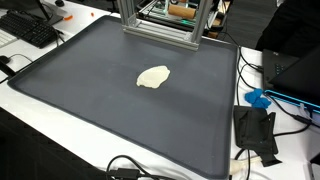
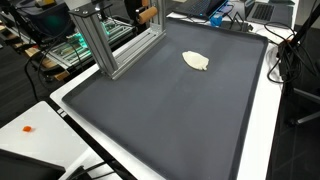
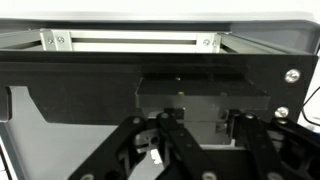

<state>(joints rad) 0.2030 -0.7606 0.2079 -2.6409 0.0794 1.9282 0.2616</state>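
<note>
A flat cream-coloured lump (image 1: 153,77) lies on the large dark grey mat (image 1: 90,100), a little behind its middle; it also shows in an exterior view (image 2: 196,61). No arm shows in either exterior view. In the wrist view my gripper (image 3: 218,168) fills the bottom edge with its black links spread apart and nothing between them; the fingertips are cut off. It faces a black panel (image 3: 80,85) and an aluminium bar (image 3: 130,41), far from the lump.
An aluminium frame (image 1: 160,22) stands at the mat's back edge (image 2: 105,40). A keyboard (image 1: 30,28) lies off one corner. Black parts, cables and a blue item (image 1: 258,98) lie beside the mat. The mat has a raised rim (image 2: 150,140).
</note>
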